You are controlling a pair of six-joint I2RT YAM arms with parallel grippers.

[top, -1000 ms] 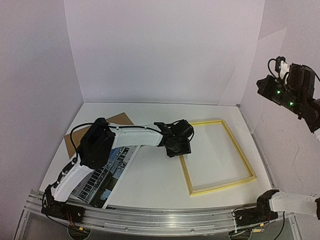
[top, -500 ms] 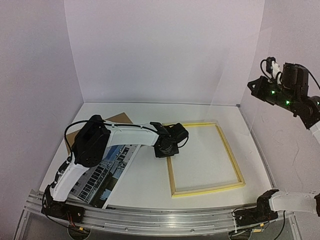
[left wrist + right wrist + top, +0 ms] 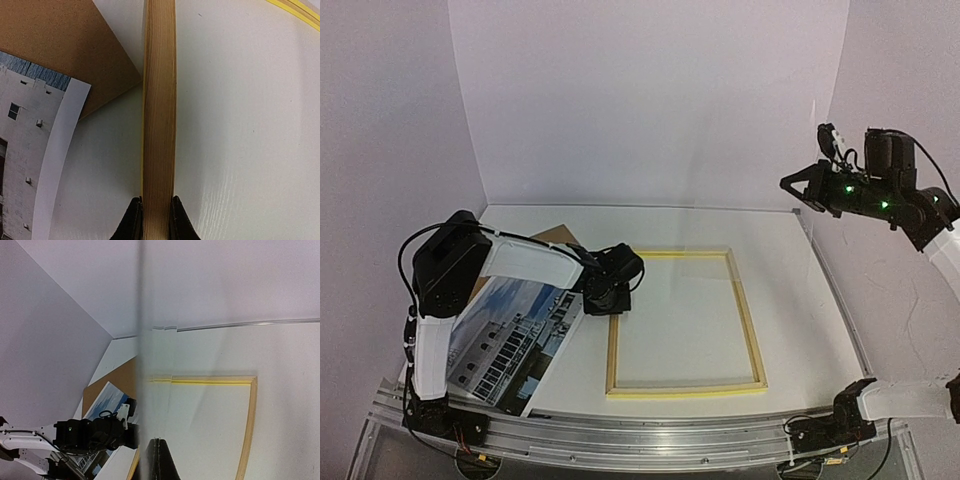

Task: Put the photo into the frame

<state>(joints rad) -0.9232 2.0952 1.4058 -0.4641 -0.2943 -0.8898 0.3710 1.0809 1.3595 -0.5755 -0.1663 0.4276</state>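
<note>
Near-left corner of white desk (image 3: 800, 300): large paper photo of a white multi-storey building under blue sky (image 3: 510, 335), lying flat and skewed, partly under the left arm. Not moved in the last second. Not yet in the frame.

Behind it, toward far-left: plain brown backing board (image 3: 557, 238), partly covered by the photo.

Left gripper (image 3: 605, 298): jaws clamped on the left rail of the thin yellow-bordered pale-wood frame (image 3: 748, 320), close to its far-left corner. Wrist view confirms a finger pressed on each side of the rail (image 3: 159, 125).

Changed: frame hauled from the right half of the desk to the middle and squared up; left rail now just beside the photo's right edge. Judged useful, since the opening now sits next to the print, leaving only a short transfer.

Right side, high above the desk: right gripper (image 3: 798, 185) closed, apparently pinching a clear transparent sheet (image 3: 141, 340) seen edge-on. Swung leftward over the last second, clear of the frame.
</note>
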